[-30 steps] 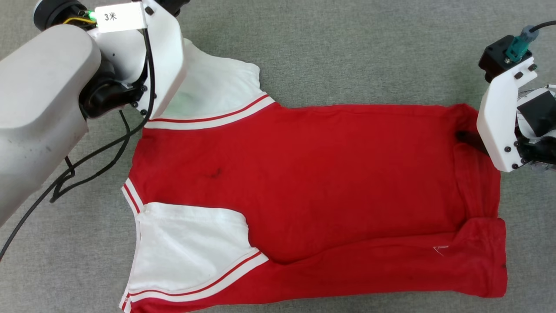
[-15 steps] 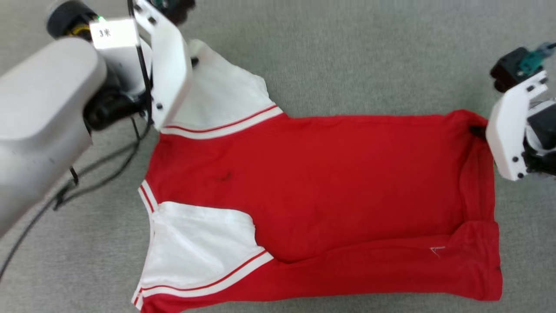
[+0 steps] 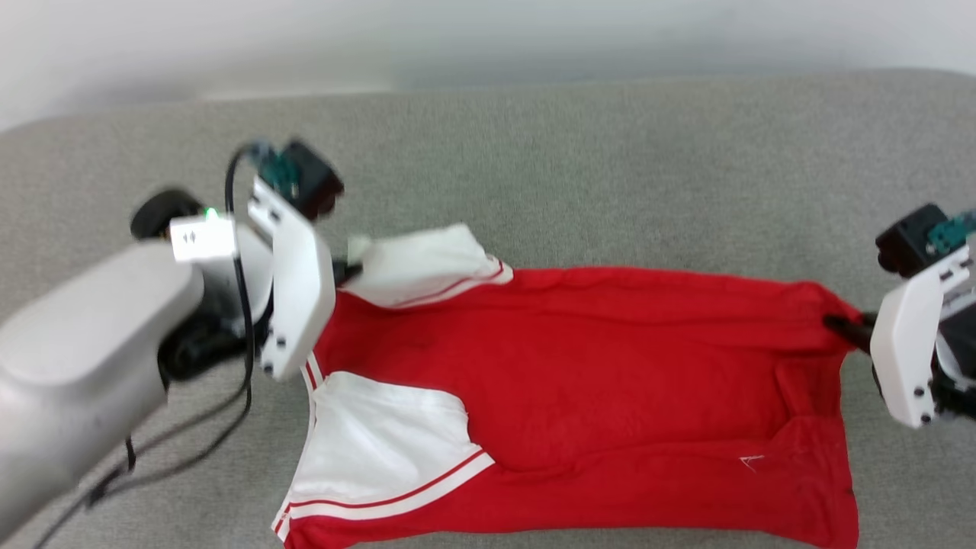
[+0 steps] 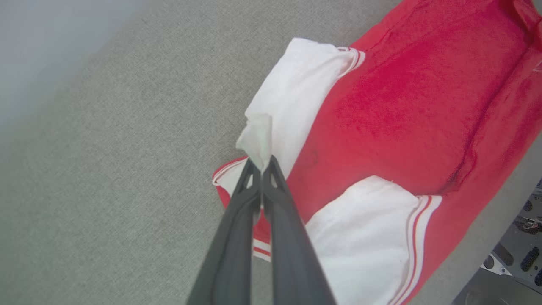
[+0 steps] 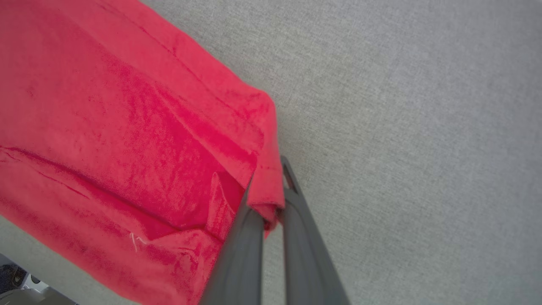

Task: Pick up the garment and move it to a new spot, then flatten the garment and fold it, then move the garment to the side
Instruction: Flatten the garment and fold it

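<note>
The garment [image 3: 579,381], a red T-shirt with white sleeves and striped trim, lies spread across the grey surface, plain red side up. My left gripper [image 3: 347,268] is shut on the far white sleeve [image 4: 292,101], whose tip sticks up between the dark fingers [image 4: 237,220]. My right gripper [image 3: 842,326] is shut on the far hem corner at the right [image 5: 264,186], the red cloth bunched between its fingers [image 5: 296,228]. The far edge hangs lifted and taut between both grippers, while the near white sleeve [image 3: 381,450] and near hem rest flat.
Grey fabric surface [image 3: 610,168] runs all around, its far edge meeting a pale wall [image 3: 488,38]. A black cable [image 3: 191,435] loops under my left forearm. Some grey and white hardware shows past the surface's near edge [image 4: 521,254].
The right gripper has shut on the hem corner. Both grippers have raised the garment's far edge, folding the far sleeve up. The head camera has tilted up, bringing the wall into view.
</note>
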